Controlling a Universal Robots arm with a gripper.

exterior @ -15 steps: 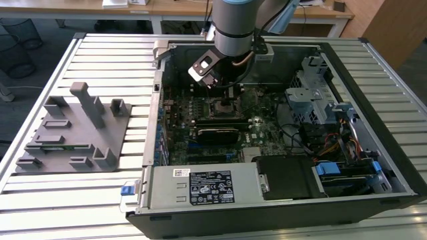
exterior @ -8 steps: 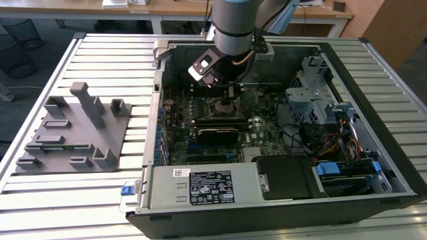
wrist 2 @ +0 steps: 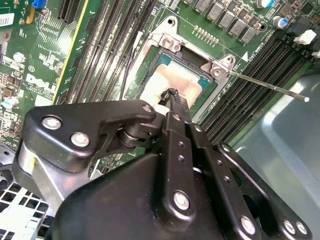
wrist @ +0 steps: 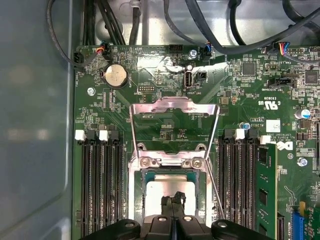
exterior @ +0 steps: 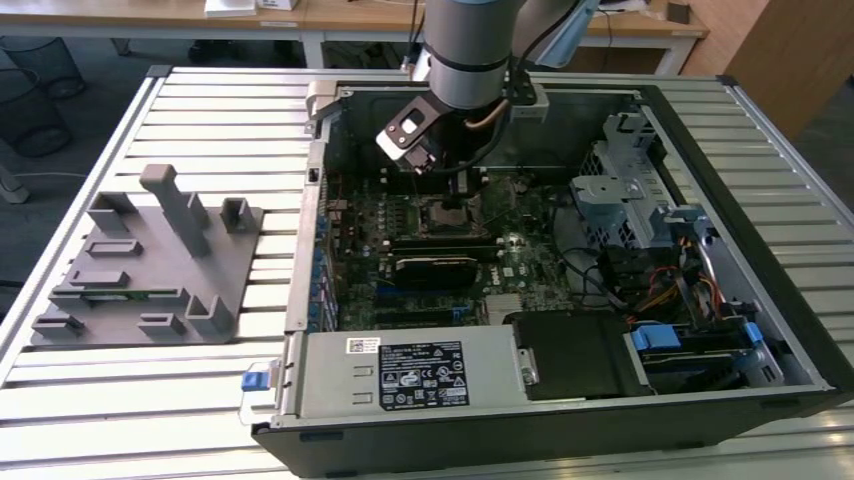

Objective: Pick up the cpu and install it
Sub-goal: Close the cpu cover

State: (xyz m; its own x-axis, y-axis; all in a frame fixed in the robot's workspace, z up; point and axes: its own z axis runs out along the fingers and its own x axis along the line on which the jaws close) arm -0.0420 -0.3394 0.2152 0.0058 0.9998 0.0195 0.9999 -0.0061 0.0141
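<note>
1 cpu (wrist 2: 181, 80) lies in 1 socket (wrist: 172, 161), frame raised; 1 gripper (wrist 2: 172, 96), fingers pressed together, tips on the cpu's top.

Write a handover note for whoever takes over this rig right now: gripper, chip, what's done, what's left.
Gripper: fingers shut, holding nothing, tips just above the chip.
Chip: lying flat in the motherboard socket.
Done: chip is out of the gripper and lying in the socket.
Left: the socket's metal frame stands open, not yet clamped down.
</note>
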